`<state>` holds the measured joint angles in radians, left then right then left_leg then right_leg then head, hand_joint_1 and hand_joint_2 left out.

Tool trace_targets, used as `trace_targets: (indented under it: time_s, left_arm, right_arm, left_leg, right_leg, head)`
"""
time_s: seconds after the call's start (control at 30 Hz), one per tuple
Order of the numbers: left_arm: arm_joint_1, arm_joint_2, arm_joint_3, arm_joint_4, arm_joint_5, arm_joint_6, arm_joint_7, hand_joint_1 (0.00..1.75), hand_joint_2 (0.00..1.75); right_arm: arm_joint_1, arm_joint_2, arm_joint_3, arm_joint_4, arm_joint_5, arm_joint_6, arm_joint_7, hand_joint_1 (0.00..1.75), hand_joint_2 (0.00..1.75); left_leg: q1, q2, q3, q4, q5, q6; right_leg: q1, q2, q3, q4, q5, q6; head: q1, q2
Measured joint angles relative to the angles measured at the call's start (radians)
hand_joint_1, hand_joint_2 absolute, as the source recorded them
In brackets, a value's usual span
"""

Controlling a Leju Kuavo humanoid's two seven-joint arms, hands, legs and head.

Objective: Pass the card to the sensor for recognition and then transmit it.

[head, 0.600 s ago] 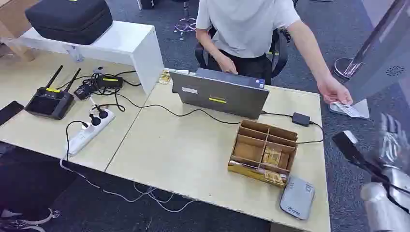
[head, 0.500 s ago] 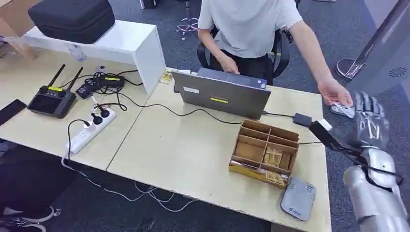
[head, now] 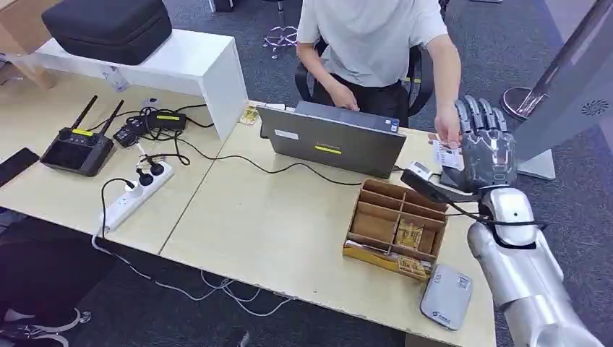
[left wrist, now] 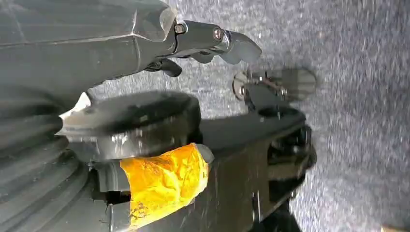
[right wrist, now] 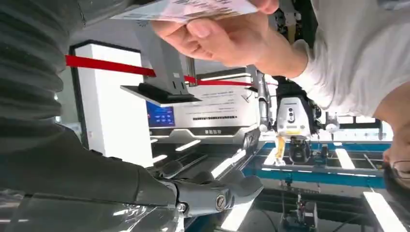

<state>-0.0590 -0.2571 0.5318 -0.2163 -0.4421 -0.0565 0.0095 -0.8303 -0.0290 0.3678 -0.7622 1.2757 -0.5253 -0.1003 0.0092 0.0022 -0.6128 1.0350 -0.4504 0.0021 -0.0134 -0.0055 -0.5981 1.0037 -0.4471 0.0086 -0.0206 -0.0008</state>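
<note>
Card (head: 446, 154) now sitting just in front of the right hand (head: 486, 148), pinched in the person's hand (head: 447, 134) and offered between thumb (right wrist: 212, 193) and upper fingers. Having swung up from low beside the table edge to meet it at the far corner. Fingers spread upright, gripping nothing yet, so handover beginning, not done. Closing on the card looking like the next need, then carrying it to the sensor (head: 446, 296). Left hand (left wrist: 145, 43) hanging toward the floor, holding nothing; curl hard to judge.

The wooden organizer (head: 394, 228) sits between laptop (head: 329, 140) and sensor (head: 446, 296).
</note>
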Motion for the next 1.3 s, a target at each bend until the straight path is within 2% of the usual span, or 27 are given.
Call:
trace_targets:
  time_s: [0.2, 0.23, 0.27, 0.53, 1.03, 1.3]
  left_arm:
    - [0.0, -0.007, 0.0, 0.002, -0.002, -0.013, 0.003, 0.0, 1.75]
    - [0.0, -0.007, 0.0, 0.002, -0.005, -0.014, 0.004, 0.0, 1.75]
    - [0.0, -0.008, 0.0, 0.002, -0.007, -0.015, 0.004, 0.0, 1.75]
    - [0.0, -0.011, 0.0, 0.002, -0.019, -0.034, 0.009, 0.0, 1.75]
    - [0.0, -0.012, 0.0, 0.002, -0.037, -0.043, 0.013, 0.0, 1.75]
    - [0.0, -0.012, 0.0, 0.002, -0.05, -0.02, 0.019, 0.0, 1.75]
  right_arm:
    - [0.007, 0.001, 0.034, -0.019, -0.005, 0.002, 0.002, 0.0, 1.75]
    - [0.01, 0.001, 0.036, -0.02, -0.01, 0.002, 0.002, 0.05, 1.75]
    - [0.012, 0.001, 0.038, -0.022, -0.011, 0.002, 0.002, 1.75, 1.75]
    - [0.034, 0.0, 0.04, -0.051, -0.083, 0.026, -0.024, 1.75, 1.75]
    - [0.054, -0.008, 0.041, -0.115, -0.111, 0.06, -0.026, 1.75, 1.75]
    - [0.118, -0.016, 0.043, -0.209, -0.127, 0.066, -0.039, 1.75, 1.75]
  left_leg:
    - [0.0, 0.0, 0.0, 0.0, 0.0, 0.0]
    - [0.0, 0.0, 0.0, 0.0, 0.0, 0.0]
    - [0.0, 0.0, 0.0, 0.0, 0.0, 0.0]
    - [0.0, 0.0, 0.0, 0.0, 0.0, 0.0]
    - [0.0, 0.0, 0.0, 0.0, 0.0, 0.0]
    - [0.0, 0.0, 0.0, 0.0, 0.0, 0.0]
  right_leg:
    - [0.0, 0.0, 0.0, 0.0, 0.0, 0.0]
    - [0.0, 0.0, 0.0, 0.0, 0.0, 0.0]
    - [0.0, 0.0, 0.0, 0.0, 0.0, 0.0]
    - [0.0, 0.0, -0.001, 0.0, 0.0, 0.0]
    - [0.0, 0.0, -0.001, 0.0, 0.0, 0.0]
    - [0.0, 0.0, -0.001, 0.0, 0.0, 0.0]
  head:
    - [0.0, 0.0]
    - [0.0, 0.0]
    - [0.0, 0.0]
    - [0.0, 0.0]
    - [0.0, 0.0]
    - [0.0, 0.0]
